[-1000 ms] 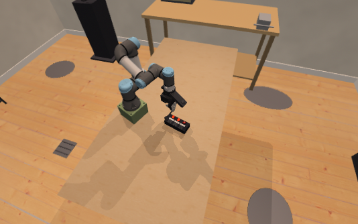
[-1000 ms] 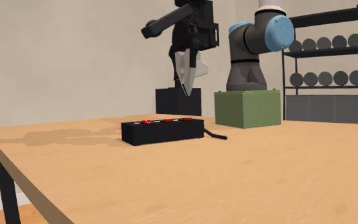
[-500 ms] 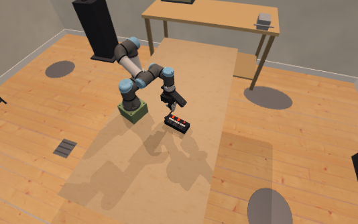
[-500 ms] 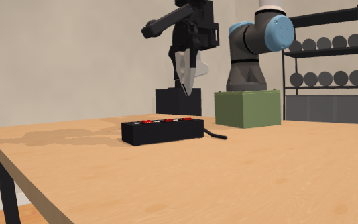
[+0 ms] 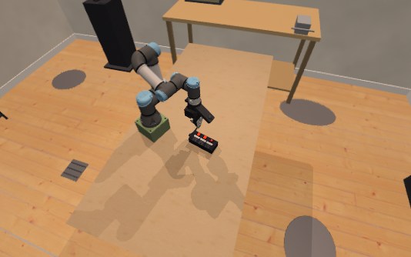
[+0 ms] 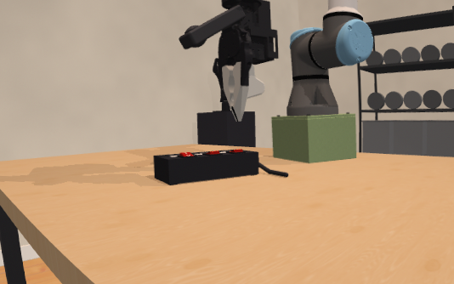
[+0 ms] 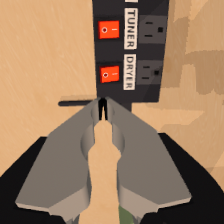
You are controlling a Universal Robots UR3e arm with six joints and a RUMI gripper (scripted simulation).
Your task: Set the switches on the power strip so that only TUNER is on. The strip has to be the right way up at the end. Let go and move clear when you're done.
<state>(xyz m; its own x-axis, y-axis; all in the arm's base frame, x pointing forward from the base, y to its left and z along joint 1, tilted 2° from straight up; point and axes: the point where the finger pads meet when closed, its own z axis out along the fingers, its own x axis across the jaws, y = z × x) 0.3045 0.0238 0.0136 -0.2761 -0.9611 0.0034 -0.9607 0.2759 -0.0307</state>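
Note:
The black power strip [image 5: 203, 142] [image 6: 206, 167] [image 7: 150, 55] lies right way up on the wooden table [image 5: 231, 77] [image 6: 255, 221], with its red switches facing up. In the wrist view the TUNER switch [image 7: 108, 30] and the DRYER switch [image 7: 109, 75] both show as red rockers beside their labels and sockets. The strip's short cord [image 6: 274, 171] [image 7: 75, 103] sticks out at the DRYER end. My gripper [image 5: 198, 124] [image 6: 235, 118] [image 7: 103, 99] is shut and empty. It points down and hangs clearly above the strip's DRYER end, touching nothing.
The arm's green base block [image 5: 152, 128] [image 6: 314, 136] stands on the table just behind the strip. A second table [image 5: 246, 19] and a black tower [image 5: 109, 31] stand at the back. A shelf with dark balls [image 6: 408, 76] is far right.

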